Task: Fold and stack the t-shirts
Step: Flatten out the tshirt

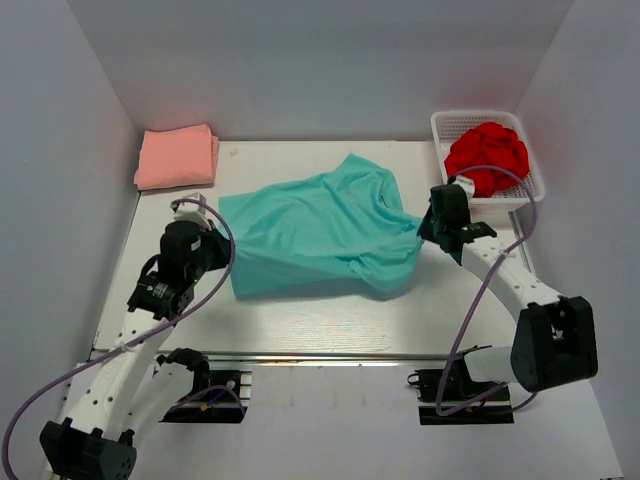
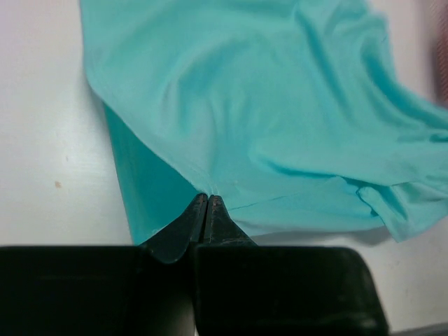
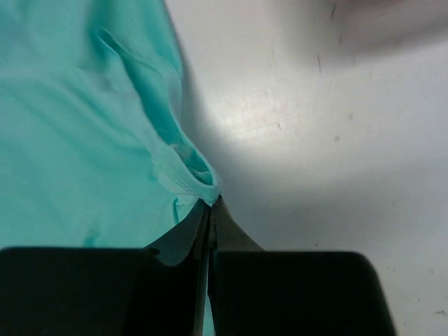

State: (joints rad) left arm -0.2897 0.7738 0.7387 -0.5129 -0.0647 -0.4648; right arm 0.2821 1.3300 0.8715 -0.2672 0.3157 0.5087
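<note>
**A:** Where with the teal tee [image 1: 320,235]?

**B:** Spread on the bench [image 1: 300,325], rumpled, stretched between the two claws. Not folded yet.

**A:** Held how?

**B:** Pinched at its straight edge by the left claw [image 2: 208,203], closed tight on the cloth. Pinched at a bunched sleeve edge by the right claw [image 3: 211,207], likewise closed, a fold of cloth caught at its tip.

**A:** Pointing which way?

**B:** Long axis running from claw to claw, across the bench, tilted a little. Hem probably toward the left claw, collar and shoulders toward the right. Hard to be sure under the wrinkles.

**A:** How far along?

**B:** Roughly a third, by the look of things. Done: the pink tee [image 1: 177,157], folded, parked beyond the left claw in the far corner. Waiting: the red tee [image 1: 487,157], bunched in the basket [image 1: 445,125] just beyond the right claw.

**A:** Left to do?

**B:** Flatten and fold the teal, set it on the pink, then fetch, fold and stack the red.
</note>
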